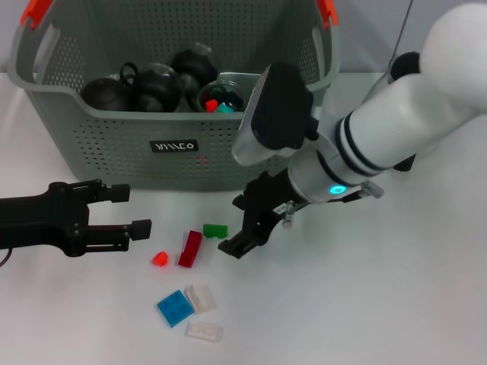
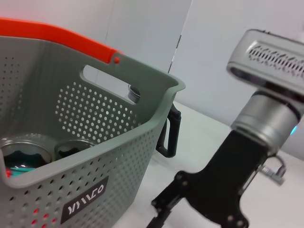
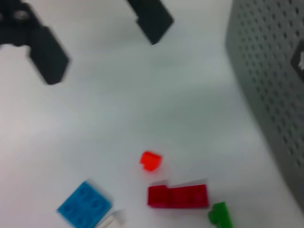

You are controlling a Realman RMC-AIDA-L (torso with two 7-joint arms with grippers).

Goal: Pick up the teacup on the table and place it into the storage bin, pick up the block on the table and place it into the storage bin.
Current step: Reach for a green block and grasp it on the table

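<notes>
Nearest the robot, 2 pale, nearly clear blocks [image 1: 202, 313] and a blue flat block [image 1: 174, 308] are seen on the white table [image 1: 365, 304], the upper clear one touching the blue one. Just beyond them lie a small bright-red block [image 1: 160, 258], a dark-red long block [image 1: 190, 248] and a green block [image 1: 215, 230], all loose and close together.

The left gripper [image 1: 135, 209] is held well above the table to the left of these blocks, its 2 black fingers spread apart and nothing between them. The right gripper [image 1: 245, 228] is lowered just right of the green block, its fingertips close to it; its jaws appear parted and nothing is seen held. The right arm's white forearm crosses above the table from the right and hides part of the bin's front wall.

Open table is left to the right of the blocks and in front of them.

Farthest stands the storage bin [image 1: 114, 152], with a black label on its front wall and orange-red handle tops. Inside it, dark teacups [image 1: 156, 87] and several small coloured pieces are seen. In the left wrist view, a black-handled jug [image 2: 168, 135] is seen just beyond the bin's corner.
</notes>
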